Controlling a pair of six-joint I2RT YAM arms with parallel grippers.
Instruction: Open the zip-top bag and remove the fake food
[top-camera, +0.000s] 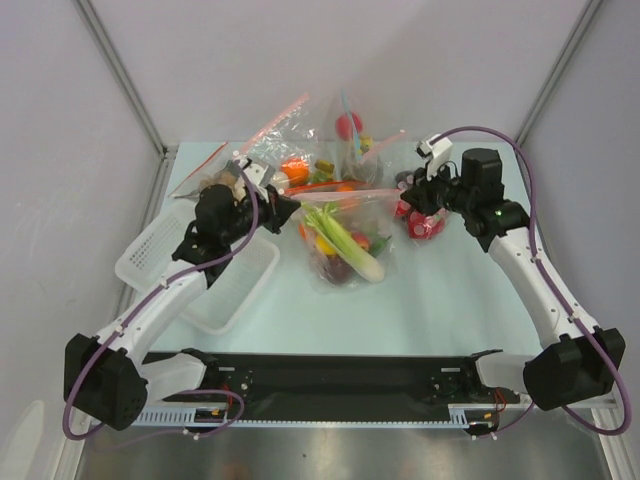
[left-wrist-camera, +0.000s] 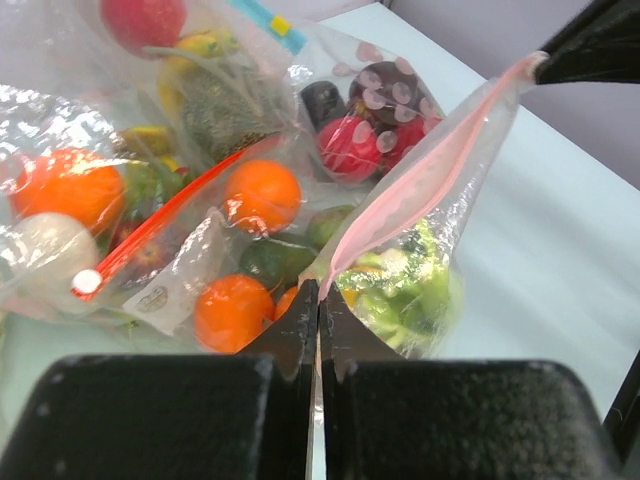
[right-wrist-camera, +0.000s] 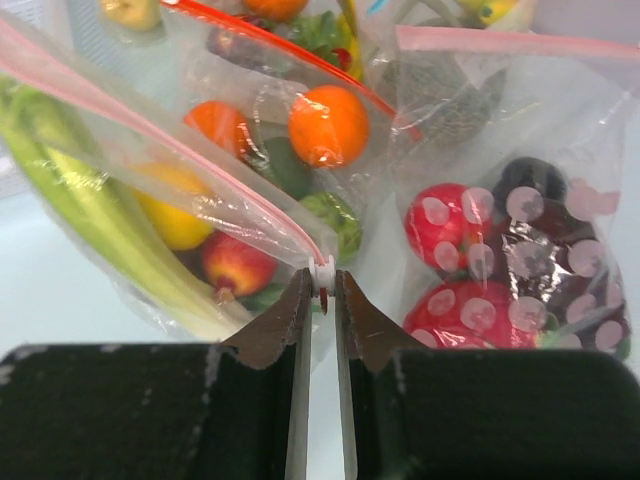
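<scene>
At desk (top-camera: 440, 310) centre: zip-top bag (top-camera: 348, 225) hangs with its mouth held up between the grippers, fake food inside (leek (top-camera: 352, 243), lemon (right-wrist-camera: 175, 222), apple (right-wrist-camera: 236, 266)). Its pink zip strip (left-wrist-camera: 432, 158) looks sealed along the whole length and runs taut between the arms.

Left gripper (left-wrist-camera: 318, 298) is pressed together on the strip's 9 o'clock end. Right gripper (right-wrist-camera: 320, 282) pinches the 3 o'clock end, a thin gap between the jaws.

What could go wrong, my read:
- Both pinches seem to hold both lips together (can't confirm either way). Pulling 9 against 3 only tensions the seal and won't pop it.
- The right bite sits at the very tip of the strip, so it's the likeliest slip on slick plastic.
- As it hangs, the food sags the bag and the strip could peel out of a pinch.
- The red-strip bag (left-wrist-camera: 190, 262) presses against it at 12 o'clock and the spotted-fruit bag (right-wrist-camera: 480, 270) sits just beside the right gripper. Any sweep drags them, and a regrasp could catch the wrong plastic.
</scene>
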